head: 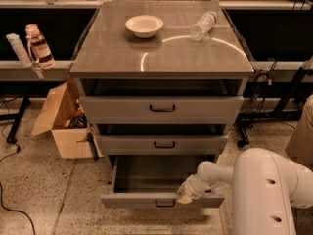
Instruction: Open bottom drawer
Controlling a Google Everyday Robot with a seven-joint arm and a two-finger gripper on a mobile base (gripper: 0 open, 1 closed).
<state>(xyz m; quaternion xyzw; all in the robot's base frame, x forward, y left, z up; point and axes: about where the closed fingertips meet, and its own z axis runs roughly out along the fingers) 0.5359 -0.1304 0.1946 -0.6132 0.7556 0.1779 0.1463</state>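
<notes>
Already the bottom drawer (132,200) stands pulled well out. The gripper (186,194) sits at its front rim, just right of the handle (165,203); whether it grips, I cannot tell. Little seems left.

The gripper (185,194) sits at the front edge of the pulled-out bottom drawer (142,200), whose interior is reachable from above though overhung at the back by the middle drawer (122,144), while a cardboard box (57,124) crowds the floor left.
</notes>
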